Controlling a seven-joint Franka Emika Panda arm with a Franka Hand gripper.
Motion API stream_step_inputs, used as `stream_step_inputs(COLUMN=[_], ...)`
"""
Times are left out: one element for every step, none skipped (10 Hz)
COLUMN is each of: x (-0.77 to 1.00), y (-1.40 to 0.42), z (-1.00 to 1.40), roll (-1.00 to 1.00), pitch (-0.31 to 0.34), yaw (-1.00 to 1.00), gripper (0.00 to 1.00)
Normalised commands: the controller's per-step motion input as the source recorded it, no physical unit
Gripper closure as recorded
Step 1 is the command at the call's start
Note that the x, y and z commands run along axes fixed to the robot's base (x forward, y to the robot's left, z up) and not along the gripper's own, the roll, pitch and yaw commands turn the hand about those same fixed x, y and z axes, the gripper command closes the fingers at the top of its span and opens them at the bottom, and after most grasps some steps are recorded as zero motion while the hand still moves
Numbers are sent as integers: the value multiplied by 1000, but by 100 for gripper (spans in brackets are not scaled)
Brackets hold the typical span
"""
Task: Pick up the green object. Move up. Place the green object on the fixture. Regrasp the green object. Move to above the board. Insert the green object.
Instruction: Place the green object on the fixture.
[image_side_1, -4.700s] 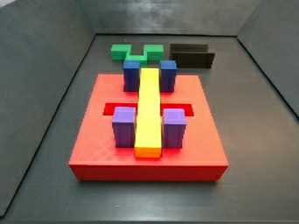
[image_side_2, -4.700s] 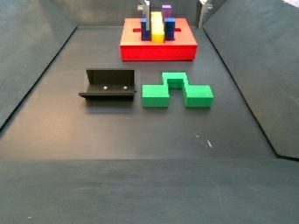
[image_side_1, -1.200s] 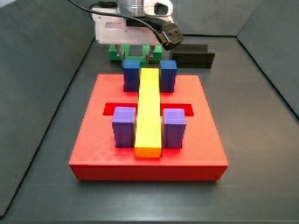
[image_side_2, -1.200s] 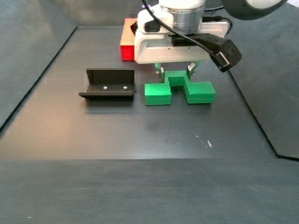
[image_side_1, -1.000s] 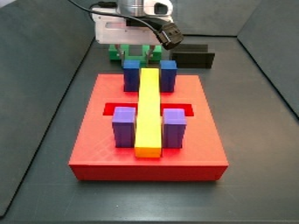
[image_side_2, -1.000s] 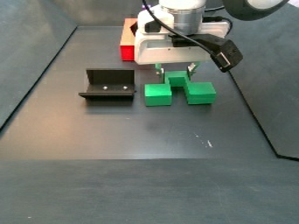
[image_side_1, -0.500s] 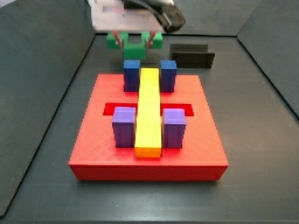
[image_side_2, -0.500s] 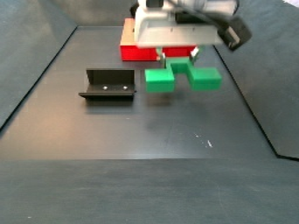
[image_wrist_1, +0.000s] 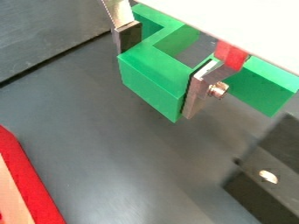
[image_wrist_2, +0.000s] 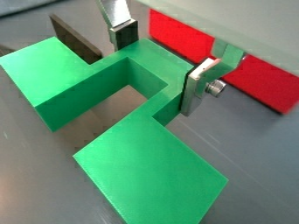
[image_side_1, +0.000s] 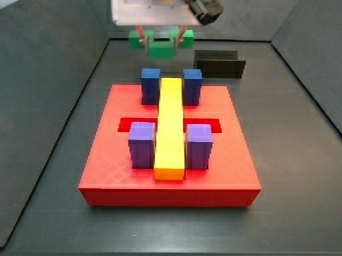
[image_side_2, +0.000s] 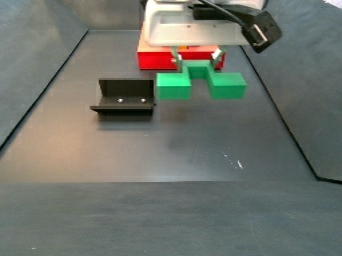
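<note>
While the tool (image_side_2: 197, 66) hung above the dark floor, its two silver fingers (image_wrist_2: 202, 82) were closed on the stem of the green object (image_side_2: 201, 84), which was lifted clear and cast a shadow below.

Item, green object: matte, chunky, two side arms level in a side view; stem clamped between the pads in both wrist views (image_wrist_1: 163, 74). Grip narrow, set on the stem alone.

Item, fixture (image_side_2: 123, 98): dark L-shaped bracket, on the floor below the tool and off to one side, apart from the held piece. Vacant.

Item, board (image_side_1: 167, 150): red slab with blue and purple pegs and a long yellow bar (image_side_1: 170, 126); near the tool, on the side away from the fixture. Untouched.

Risks, as judged: the side arms overhang the grip, so a quick swing toward the fixture might twist the piece between the pads. A skewed piece would likely sit crooked on the bracket and spoil the regrasp. Too low a carry could catch an arm on the bracket's upright wall.

Surface and room: floor flat, dark grey, faintly glossy, with small pale specks (image_side_2: 238, 161). Sloped dark walls (image_side_2: 40, 85) enclosed it on both sides. Open floor lay between tool and fixture.
</note>
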Motion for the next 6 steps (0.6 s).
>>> stream_step_inputs(x=[589,589,611,594,589,583], y=[120,117,74,66,71,83], z=[140,120,120,134,131,131], roll=[-1000,-1000,-1000,-1000,-1000,-1000], pitch=[-97,-109,-103,-97,-103,-109], yaw=[-86,-86,-129,-149,-143,-137], gripper=[100,100,100,100,100,100])
